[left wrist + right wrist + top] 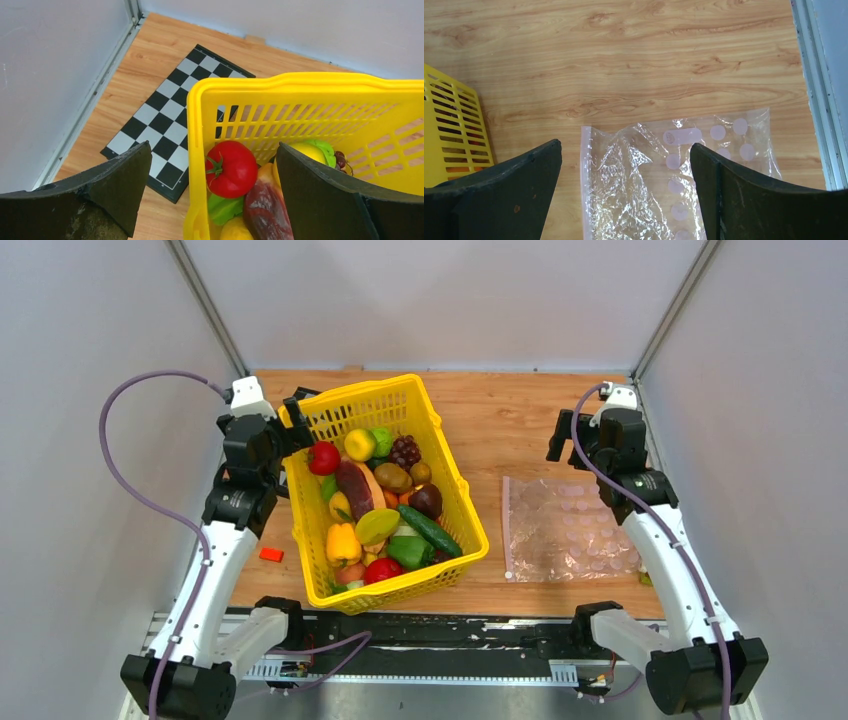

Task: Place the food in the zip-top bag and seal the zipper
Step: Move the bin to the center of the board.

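Observation:
The food lies heaped in the yellow lattice basket [458, 485]: a red tomato [323, 457], a dark eggplant [353, 488], a yellow pepper [343, 543], a cucumber [430, 530] and others. My left gripper [285, 445] is open and empty above the basket's far left corner. In the left wrist view its jaws [212, 146] straddle the basket rim [300, 82], with the tomato [232, 167] below them. The zip-top bag [565, 530] lies flat and empty at the right, its zipper [507, 530] along the left edge. My right gripper [625, 145] is open above the bag's [639, 185] far end.
A black and white checkerboard [165, 120] lies on the table behind the basket's far left corner. A small orange-red block [271, 554] sits left of the basket. Grey walls close in both sides and the back. A corner of the basket [454, 130] shows left of the bag.

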### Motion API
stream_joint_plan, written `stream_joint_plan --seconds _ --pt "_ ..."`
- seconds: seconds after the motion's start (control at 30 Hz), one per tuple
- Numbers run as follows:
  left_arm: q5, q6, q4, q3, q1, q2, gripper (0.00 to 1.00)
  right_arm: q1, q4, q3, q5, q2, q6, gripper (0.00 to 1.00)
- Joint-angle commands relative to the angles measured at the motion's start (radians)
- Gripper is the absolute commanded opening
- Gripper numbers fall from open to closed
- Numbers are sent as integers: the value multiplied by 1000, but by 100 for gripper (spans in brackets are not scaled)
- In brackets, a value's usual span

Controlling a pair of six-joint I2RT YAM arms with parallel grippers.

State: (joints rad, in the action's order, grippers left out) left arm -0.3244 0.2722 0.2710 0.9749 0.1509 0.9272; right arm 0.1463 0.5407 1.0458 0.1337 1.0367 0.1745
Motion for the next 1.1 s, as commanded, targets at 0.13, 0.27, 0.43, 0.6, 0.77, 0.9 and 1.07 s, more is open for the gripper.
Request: stream_joint_plan --seconds 0.13,0.27,0.43,0.6,0.77,0.9,1.07 --pt "-9 18 -29 4 1 -25 100 -4 3 36 -134 -3 59 100" --pt "-5 89 -13 1 1 -54 100 -4 -48 -51 -460 -72 -15 100" --pt "-93 248 132 3 -1 -105 100 -4 -83 -178 -740 -128 82 100" --pt "123 128 17 -84 -1 -233 100 0 -98 -296 -807 -225 136 100" --pt "270 81 16 -83 -1 -274 100 7 -65 -374 -888 -304 171 100" --pt "359 41 87 -47 -1 -260 100 17 -4 -405 -892 -350 201 100" --pt "376 43 195 -17 -1 -233 100 49 80 -446 -935 -371 201 100"
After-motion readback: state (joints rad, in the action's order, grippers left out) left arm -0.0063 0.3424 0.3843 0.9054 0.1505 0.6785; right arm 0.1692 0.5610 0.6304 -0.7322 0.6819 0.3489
